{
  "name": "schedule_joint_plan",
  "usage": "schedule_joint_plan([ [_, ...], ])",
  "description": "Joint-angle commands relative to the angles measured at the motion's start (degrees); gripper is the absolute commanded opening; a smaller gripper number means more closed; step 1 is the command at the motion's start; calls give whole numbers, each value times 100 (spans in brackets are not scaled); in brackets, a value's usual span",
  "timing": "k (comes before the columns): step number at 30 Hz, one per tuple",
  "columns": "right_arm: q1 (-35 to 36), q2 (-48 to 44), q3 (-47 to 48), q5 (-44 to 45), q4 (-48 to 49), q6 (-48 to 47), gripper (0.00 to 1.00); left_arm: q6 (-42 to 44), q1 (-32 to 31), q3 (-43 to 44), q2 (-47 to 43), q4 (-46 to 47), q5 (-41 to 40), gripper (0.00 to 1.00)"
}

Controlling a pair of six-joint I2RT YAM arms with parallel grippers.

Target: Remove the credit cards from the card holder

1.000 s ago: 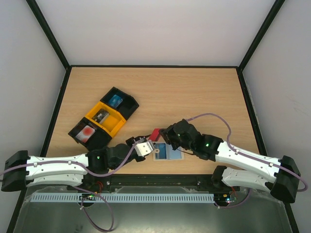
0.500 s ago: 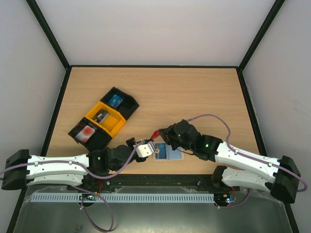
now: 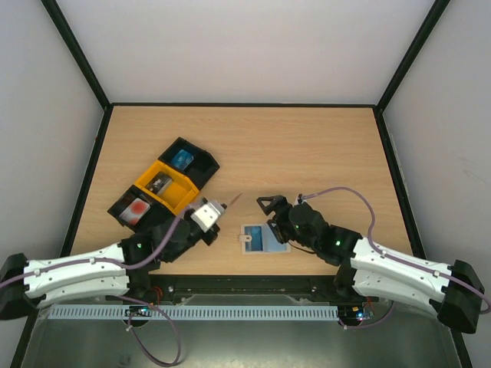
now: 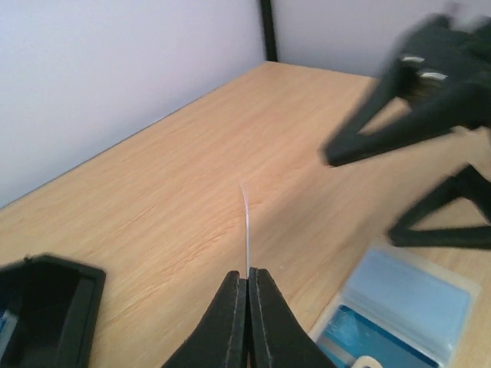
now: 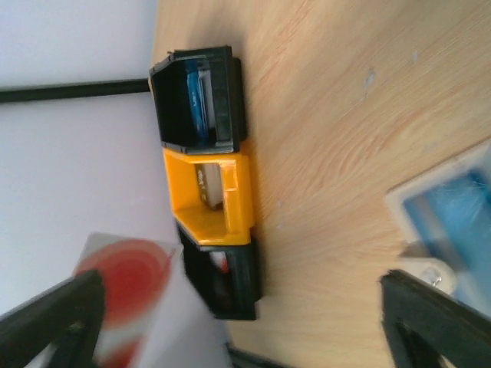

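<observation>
the card holder (image 3: 265, 239) lies flat on the table (image 3: 307, 146) near its front edge, between the two arms, with its beige tab towards the left arm and a blue panel showing in its face. in the left wrist view it (image 4: 406, 303) sits low on the right, and in the right wrist view it (image 5: 453, 195) is a blurred pale shape at the right edge. one credit card (image 3: 232, 200) is out of the holder, raised off the wood to its left. the left gripper (image 3: 220, 208) is fully closed on this card, which its own camera shows edge-on as a thin pale line (image 4: 247, 222) rising from the pinched fingertips (image 4: 247, 285). the right gripper (image 3: 270, 213) stands just beyond the holder's far edge, jaws spread wide with nothing between them (image 5: 245, 322); it appears blurred in the left wrist view (image 4: 430, 130). further left, well apart from the holder, lies the black-and-yellow tray (image 3: 146, 178), with a bright blue item (image 3: 182, 159) in its far compartment.
</observation>
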Motion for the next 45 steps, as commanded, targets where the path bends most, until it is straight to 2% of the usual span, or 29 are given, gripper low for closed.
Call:
schedule_joint_plan([
  [1,-27,-527,-404,564,160,-518,98,-1616,1061,334,-385,-736,610,3],
  [4,-27,-743,-361,869,-260,-748,98,-2509,2121,534,-599,-1275,1269,3],
  [10,-27,-941,-478,917,-131,-1639,98,-3252,4101,859,-720,-1963,2734,3],
  [15,-27,-975,-710,766,75,-1647,98,-3915,5838,1071,-320,-2364,4418,3],
  [19,-26,-940,-746,688,69,-1717,98,-4713,6815,872,-173,-2348,5160,3],
  [26,-27,-1080,-903,771,46,-1951,98,-5076,7705,860,-575,-3125,4328,3],
  [30,-27,-1252,-955,847,33,-2124,98,-5169,7746,1092,-681,-3861,2961,3],
  [35,-26,-1547,-1085,1083,-12,-2121,98,-5164,7783,1315,-618,-4053,2596,3],
  [41,-27,-1654,-1058,1109,-30,-2230,98,-5521,7788,1791,-109,-5056,1641,3],
  [45,-27,-1637,-1105,1095,-38,-2197,98,-5626,7800,1698,-215,-5155,1446,3],
])
